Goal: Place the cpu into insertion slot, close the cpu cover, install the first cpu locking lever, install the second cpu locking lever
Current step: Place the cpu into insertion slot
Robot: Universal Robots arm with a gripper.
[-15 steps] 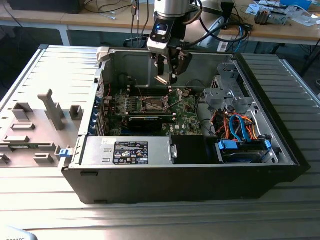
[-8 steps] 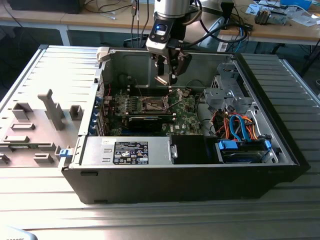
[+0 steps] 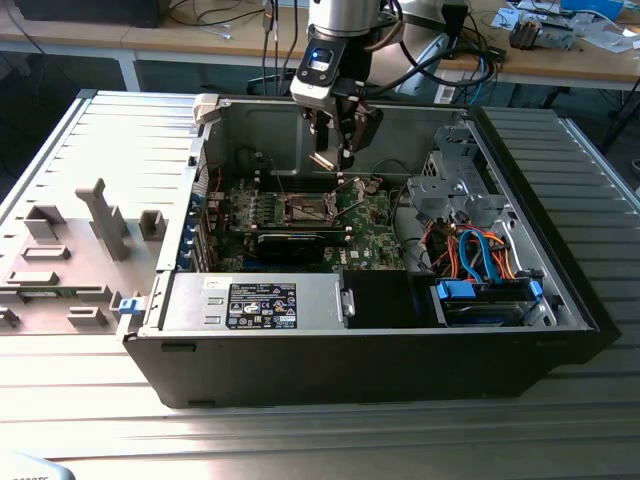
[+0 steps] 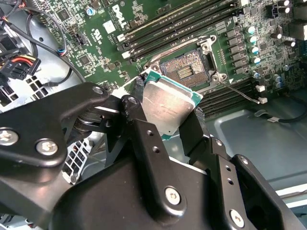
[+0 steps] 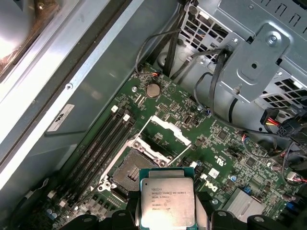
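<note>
Between the jaws: the cpu (image 4: 168, 98), clamped by two opposite edges, metal lid facing both wrist cameras. The gripper (image 4: 165, 120) is closed on it, one black finger (image 4: 139, 124) on each side. The chip is tilted and held above the board, not seated.

Print: several lines of dark lettering on the cpu lid in the first wrist view (image 5: 167, 203). There is a white logo and small markings on the green motherboard (image 4: 96, 33). A black label with white text (image 3: 262, 305) is on the power supply, on the near side of the case.

Just below and beyond the jaws: the insertion slot (image 5: 132, 172), with its contact field bare. The cpu cover (image 5: 168, 130) is swung up on the far side of the slot. A thin wire locking lever (image 4: 244, 93) stands free of the socket. Memory slots (image 5: 103, 139) run alongside the slot. A coin cell (image 5: 152, 90) sits farther out.

Exterior view: the gripper (image 3: 340, 140) hangs inside the open computer case (image 3: 560, 290), above the slot (image 3: 308, 208). Blue and orange cables (image 3: 480, 250) are bundled at the exterior view's right. The case lies on a ribbed metal table (image 3: 300, 440). Grey plastic fixtures (image 3: 105, 215) stand at the exterior view's left. A wooden bench (image 3: 200, 35) with cables is behind.

First wrist view adds the perforated drive cage (image 5: 254, 57).
</note>
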